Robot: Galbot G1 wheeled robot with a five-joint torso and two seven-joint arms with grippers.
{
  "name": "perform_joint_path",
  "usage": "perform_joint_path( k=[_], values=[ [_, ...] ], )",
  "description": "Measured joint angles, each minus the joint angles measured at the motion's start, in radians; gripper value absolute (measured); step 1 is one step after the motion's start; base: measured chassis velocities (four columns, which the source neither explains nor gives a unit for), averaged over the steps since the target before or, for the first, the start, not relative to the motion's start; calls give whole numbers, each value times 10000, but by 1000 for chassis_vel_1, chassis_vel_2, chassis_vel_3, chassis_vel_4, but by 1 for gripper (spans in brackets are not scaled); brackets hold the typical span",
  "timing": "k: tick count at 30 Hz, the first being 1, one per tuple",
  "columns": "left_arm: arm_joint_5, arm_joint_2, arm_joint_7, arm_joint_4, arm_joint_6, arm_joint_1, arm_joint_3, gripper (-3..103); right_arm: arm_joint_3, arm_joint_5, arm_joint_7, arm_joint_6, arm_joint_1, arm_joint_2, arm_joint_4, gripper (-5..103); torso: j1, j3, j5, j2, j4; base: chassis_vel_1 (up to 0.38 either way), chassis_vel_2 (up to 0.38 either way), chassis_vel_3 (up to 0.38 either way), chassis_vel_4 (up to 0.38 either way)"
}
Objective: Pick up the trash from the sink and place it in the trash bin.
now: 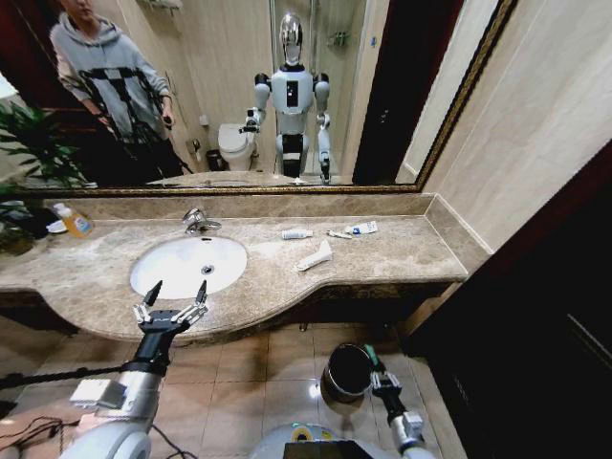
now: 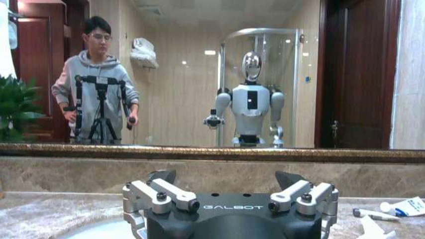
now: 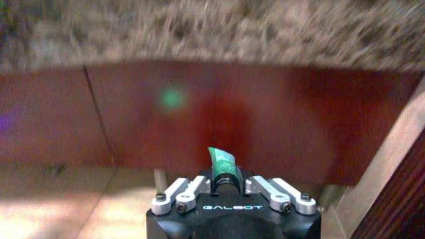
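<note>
The right gripper point(image 3: 223, 180) pinches a green piece point(image 3: 221, 162) low by the trash bin point(image 1: 346, 371) on the floor; centre it over the rim before releasing; the left gripper point(image 1: 172, 304) hangs spread near the sink point(image 1: 188, 265); tubes point(image 1: 296, 233) lie right on the counter; "GALBOT" marks both wrists.

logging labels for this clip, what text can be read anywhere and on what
"GALBOT" on the left hand body, left wrist view.
"GALBOT" on the right hand body, which grips a green piece.
Print on the white tube on the countertop: too small to read.
</note>
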Motion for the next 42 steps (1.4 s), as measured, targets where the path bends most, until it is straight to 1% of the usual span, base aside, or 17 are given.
perform_joint_path(
  k=[4,5,8,9,12,13,17,19,20,21,23,24,27,28,31,40,42],
  values=[
    [0,0,0,-1,0,0,0,100,-81,-779,-61,110,1292,161,-2264,21,0,0,0,0,2,0,0,0,0],
    [0,0,0,-1,0,0,0,100,-81,-779,-61,110,1292,161,-2264,21,0,0,0,0,2,0,0,0,0],
    [0,0,1,0,0,0,0,100,-88,-1444,-62,316,2244,300,-3929,21,1,0,0,0,0,0,0,0,0],
    [0,0,1,0,0,0,0,100,-88,-1444,-62,316,2244,300,-3929,21,1,0,0,0,0,0,0,0,0],
    [0,0,0,0,0,0,0,100,-9,-2198,17,737,3485,444,-5852,21,0,0,-1,-1,2,0,0,0,0],
    [0,0,0,0,0,0,0,100,-9,-2198,17,737,3485,444,-5852,21,0,0,-1,-1,2,0,0,0,0],
    [0,0,0,0,0,0,0,100,0,-2648,137,978,4567,505,-7633,21,1,1,-1,-1,1,0,0,0,0],
    [0,0,0,0,0,0,0,100,10,-2728,136,980,4753,513,-7930,21,1,0,-1,-1,0,0,0,0,0],
    [0,0,0,0,0,0,0,100,23,-2857,99,729,5052,535,-8343,21,1,0,-1,-1,1,0,0,0,0],
    [0,0,0,0,0,0,0,100,23,-2857,99,729,5052,535,-8343,21,1,0,-1,-1,1,0,0,0,0],
    [0,0,0,0,0,0,0,100,38,-3107,30,134,5287,580,-8534,21,1,1,-1,-1,0,0,0,0,0],
    [0,0,0,0,0,0,0,100,38,-3107,30,134,5287,580,-8534,21,1,1,-1,-1,0,0,0,0,0],
    [0,0,1,0,0,0,0,100,47,-3494,19,-427,5500,640,-8634,21,1,0,-1,-1,1,0,0,0,0],
    [0,0,1,0,0,0,0,100,47,-3494,19,-427,5500,640,-8634,21,1,0,-1,-1,1,0,0,0,0],
    [0,0,0,0,0,0,0,100,49,-3894,17,-1078,5766,723,-8699,21,1,0,-1,-1,1,0,0,0,0],
    [0,0,0,0,0,0,0,100,88,-4351,11,-1619,6038,732,-8737,21,1,0,-1,-1,1,0,0,0,0],
    [0,0,0,0,0,0,0,100,93,-4459,62,-1738,6061,727,-8733,18,1,0,-1,-1,0,0,0,0,0]
  ],
)
